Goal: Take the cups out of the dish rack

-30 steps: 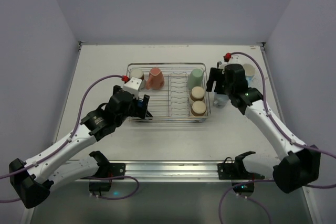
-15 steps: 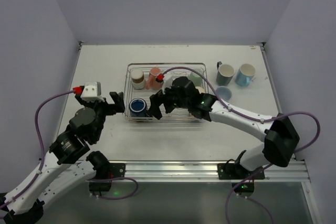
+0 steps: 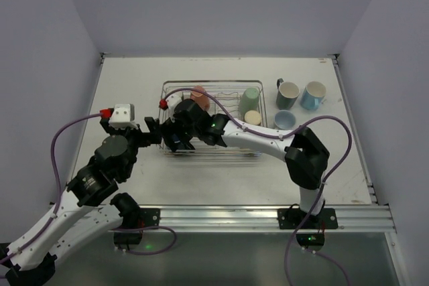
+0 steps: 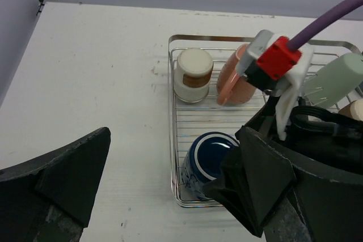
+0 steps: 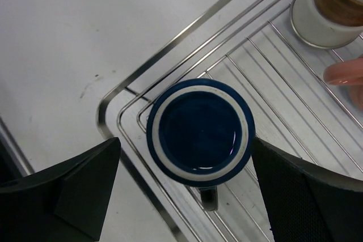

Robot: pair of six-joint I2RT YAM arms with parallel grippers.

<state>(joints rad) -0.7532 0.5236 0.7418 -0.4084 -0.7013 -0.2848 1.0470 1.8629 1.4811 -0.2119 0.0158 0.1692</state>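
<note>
Right gripper (image 5: 184, 151) hangs wide open straight above the navy cup (image 5: 198, 131), one finger on each side of it and neither touching, so I am holding nothing there. That cup stands upside down in the 7 o'clock corner of the dish rack (image 3: 214, 84). At the rack's 11 o'clock corner I see a brown-and-cream cup (image 4: 193, 75) set upside down, with a salmon pink cup (image 4: 235, 80) tipped over just beside it. A mint green cup (image 3: 251, 98) and a cream cup (image 3: 253, 118) sit toward the rack's 3 o'clock end. Left gripper (image 4: 164, 168) is also spread open and empty, hovering over the table (image 3: 127, 78) off the rack's 9 o'clock side. Out at 3 o'clock, three cups already stand on the table: a dark-rimmed mug (image 3: 288, 92), a light blue mug (image 3: 313, 94) and a pale blue cup (image 3: 284, 120).
</note>
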